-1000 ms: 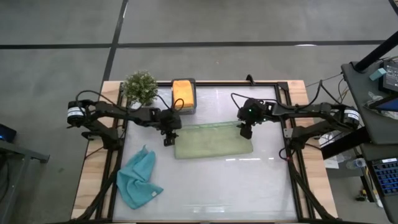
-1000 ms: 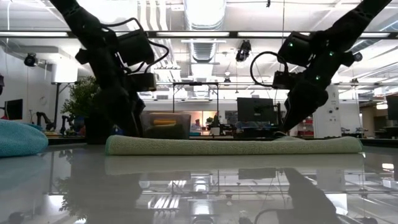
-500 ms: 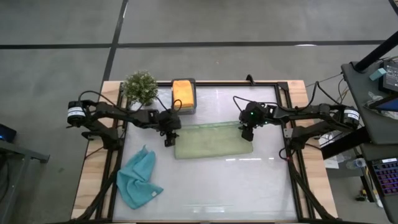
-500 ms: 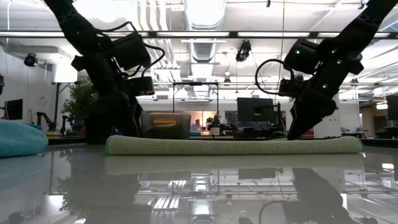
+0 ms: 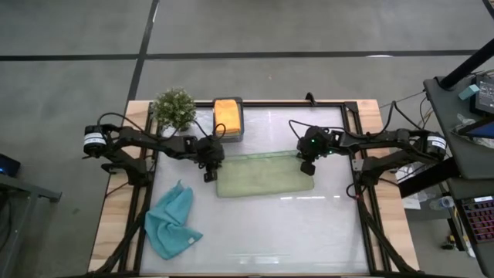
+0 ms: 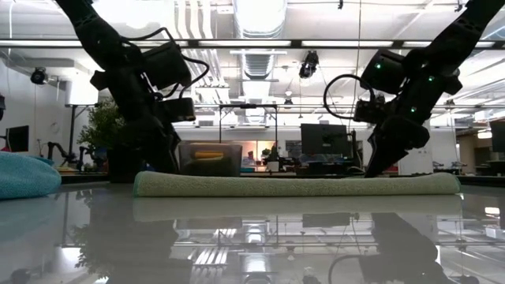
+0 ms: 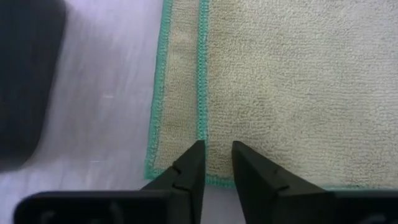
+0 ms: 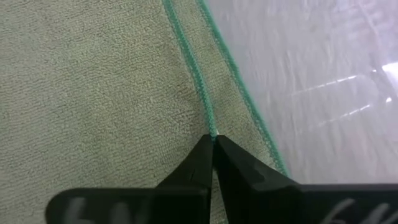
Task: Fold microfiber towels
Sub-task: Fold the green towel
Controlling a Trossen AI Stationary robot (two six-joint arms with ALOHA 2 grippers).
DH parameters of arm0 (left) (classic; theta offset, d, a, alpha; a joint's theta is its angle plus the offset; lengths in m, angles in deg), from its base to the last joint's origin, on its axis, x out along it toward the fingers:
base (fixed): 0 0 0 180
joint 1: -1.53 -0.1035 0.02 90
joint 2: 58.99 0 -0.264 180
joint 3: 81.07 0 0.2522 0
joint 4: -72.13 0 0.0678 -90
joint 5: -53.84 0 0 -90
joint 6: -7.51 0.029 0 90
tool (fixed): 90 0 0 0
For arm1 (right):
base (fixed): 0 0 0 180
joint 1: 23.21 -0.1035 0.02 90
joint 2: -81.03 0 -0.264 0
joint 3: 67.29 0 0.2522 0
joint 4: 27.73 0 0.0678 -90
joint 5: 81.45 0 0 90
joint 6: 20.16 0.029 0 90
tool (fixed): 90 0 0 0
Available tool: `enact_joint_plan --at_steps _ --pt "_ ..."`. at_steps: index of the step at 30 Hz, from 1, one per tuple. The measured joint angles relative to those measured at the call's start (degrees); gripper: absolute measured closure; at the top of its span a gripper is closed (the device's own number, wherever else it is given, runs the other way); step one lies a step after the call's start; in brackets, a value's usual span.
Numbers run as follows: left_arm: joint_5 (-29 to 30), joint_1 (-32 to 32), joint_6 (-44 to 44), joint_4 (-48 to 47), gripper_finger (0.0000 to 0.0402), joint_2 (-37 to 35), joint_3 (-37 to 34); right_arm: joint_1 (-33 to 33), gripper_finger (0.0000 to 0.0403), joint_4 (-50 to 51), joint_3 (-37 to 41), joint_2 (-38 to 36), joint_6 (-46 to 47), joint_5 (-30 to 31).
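A sage green towel with teal stitched edges lies flat on the glossy table, folded double into a long strip. My left gripper stands at its far left corner. The fingers are nearly together, and a narrow strip of cloth shows in the gap. My right gripper is shut at the far right corner. In both wrist views the upper layer's edge lies a little inside the lower layer's edge. My left gripper's fingertips rest on the towel beside the upper layer's teal edge, at the corner, coming from above. Whether they pinch the cloth between them cannot be told. The towel lies flat. My right gripper pinches the upper layer's teal edge between its fingertips, coming from above at a slant. The towel lies flat on the table there, neither lifted nor drawn taut.
A light blue towel lies crumpled at the near left. A small dark box holding an orange cloth and a potted plant stand at the far left. Bare table stretches toward the near edge.
My right gripper has shifted slightly toward the table's right edge and settled onto the towel's far right corner. My left gripper has stayed low at the far left corner. The towel has not moved.
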Motion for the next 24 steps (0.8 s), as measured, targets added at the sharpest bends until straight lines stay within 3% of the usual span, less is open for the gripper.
enact_joint_plan --at_steps 6,13,16,24 --pt "0.1 0.0 1.7 -0.6 0.0395 -0.9 0.4 0.0 0.0394 0.2 0.0 -1.7 -0.3 0.0" --pt "5.1 0.0 4.4 -1.4 0.0401 -6.5 1.4 0.0 0.0394 0.7 0.0 -7.0 -0.4 0.1" --pt "7.7 0.0 4.9 -1.2 0.0401 -8.4 1.3 -0.1 0.0394 0.9 -0.1 -8.8 -0.7 3.1" --pt "4.4 0.0 0.1 0.3 0.0397 -7.2 0.9 0.0 0.0394 2.3 -1.2 -11.5 -3.4 7.5"
